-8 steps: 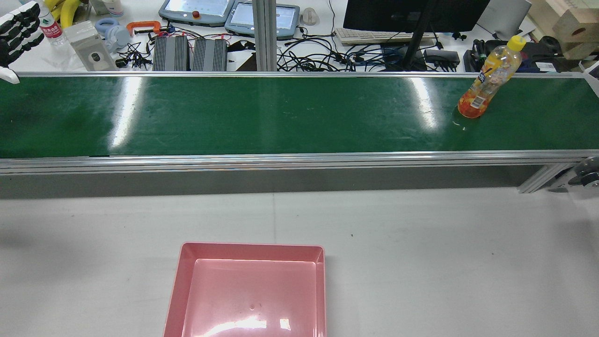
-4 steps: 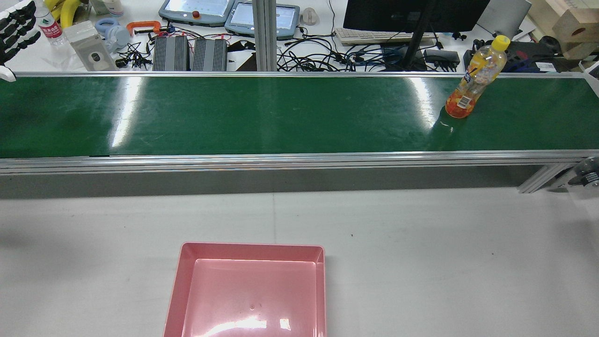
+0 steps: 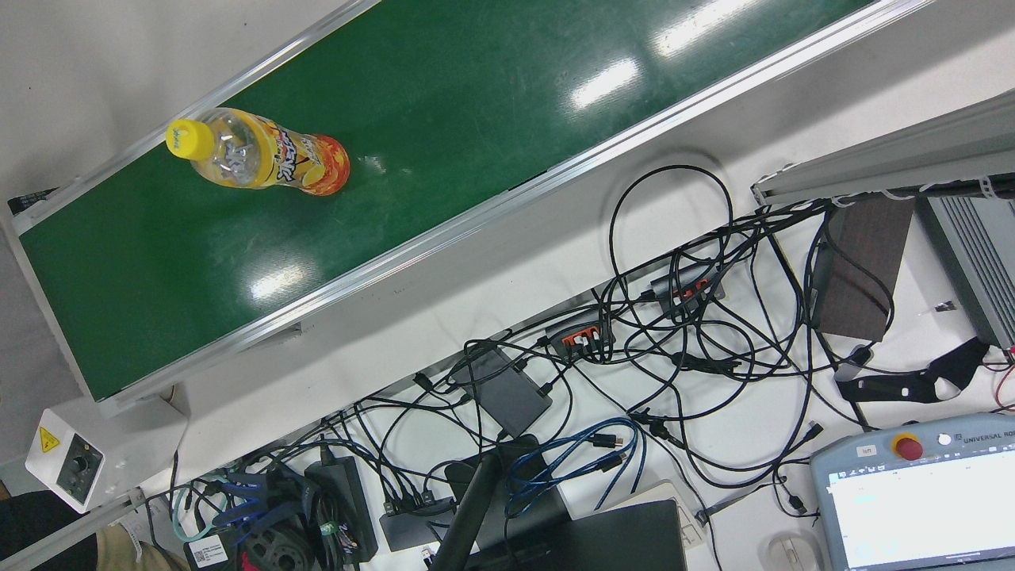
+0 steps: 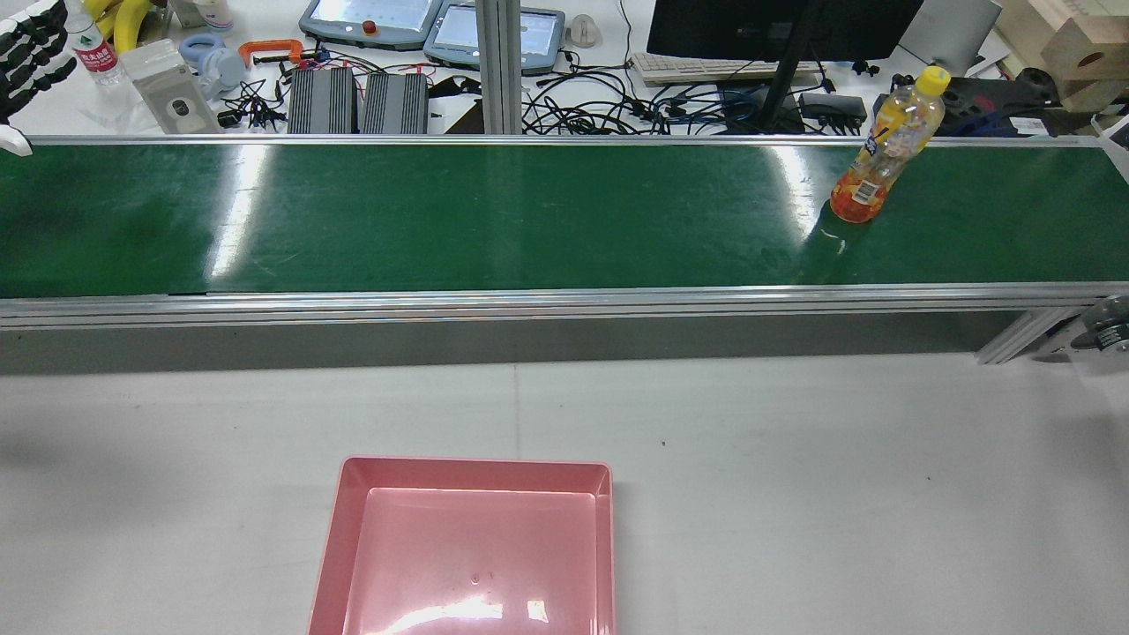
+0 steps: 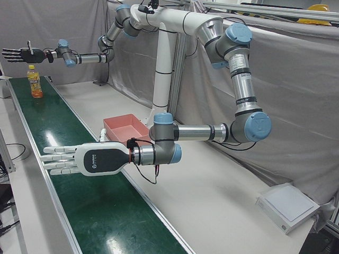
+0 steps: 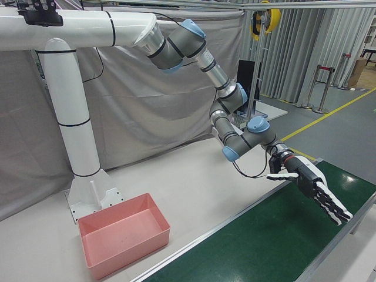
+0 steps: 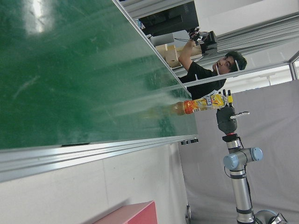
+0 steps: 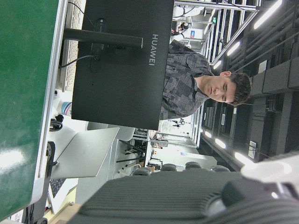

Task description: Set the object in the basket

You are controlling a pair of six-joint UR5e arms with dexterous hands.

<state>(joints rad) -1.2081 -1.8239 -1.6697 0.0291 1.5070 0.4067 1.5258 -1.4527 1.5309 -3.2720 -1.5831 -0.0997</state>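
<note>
An orange drink bottle (image 4: 882, 150) with a yellow cap stands upright on the green conveyor belt (image 4: 529, 220), toward its right end. It also shows in the front view (image 3: 262, 159), left-front view (image 5: 35, 82) and left hand view (image 7: 203, 103). The pink basket (image 4: 476, 463) sits empty on the grey table before the belt. My left hand (image 5: 79, 161) hovers open and empty over the belt's left part, fingers spread, far from the bottle; the rear view (image 4: 31, 53) and right-front view (image 6: 311, 191) show it too. My right hand (image 5: 16, 54) is open, raised just beyond the bottle.
Beyond the belt is a cluttered desk with a monitor (image 4: 776, 26), teach pendants (image 4: 370, 22), power bricks and tangled cables (image 3: 674, 333). The white pedestal (image 6: 76, 147) stands behind the basket. A person (image 8: 196, 88) sits past the belt's right end.
The bottle has travelled left along the belt, still upright. My left hand has not moved. The basket has not moved.
</note>
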